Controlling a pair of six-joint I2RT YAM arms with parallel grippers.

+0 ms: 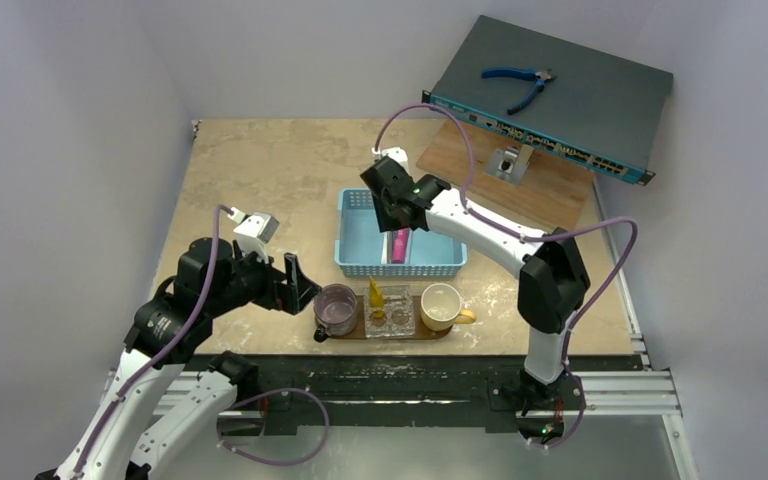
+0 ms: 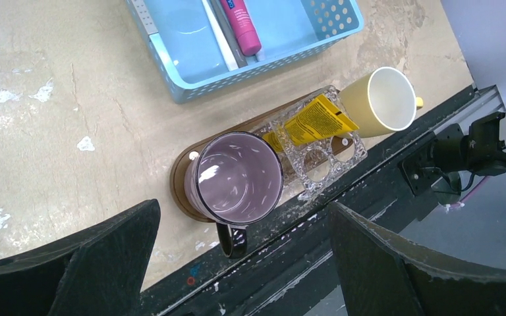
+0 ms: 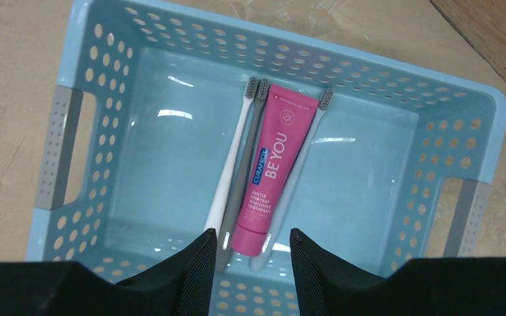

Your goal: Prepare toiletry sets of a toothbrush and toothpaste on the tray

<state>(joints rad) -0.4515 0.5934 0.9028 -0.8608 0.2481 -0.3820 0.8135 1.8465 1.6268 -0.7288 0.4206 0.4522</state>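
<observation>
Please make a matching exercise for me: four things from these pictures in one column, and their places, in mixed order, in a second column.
Things
1. pink tube
2. yellow tube
3. purple cup
4. blue pliers

Places
A. on the grey box
B. in the clear holder
C. in the blue basket
D. on the tray, at its left end

Pairs: 1-C, 2-B, 3-D, 4-A

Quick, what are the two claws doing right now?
Left claw: wide open, holding nothing.
Right claw: open, holding nothing, over the pink toothpaste tube in the blue basket.
</observation>
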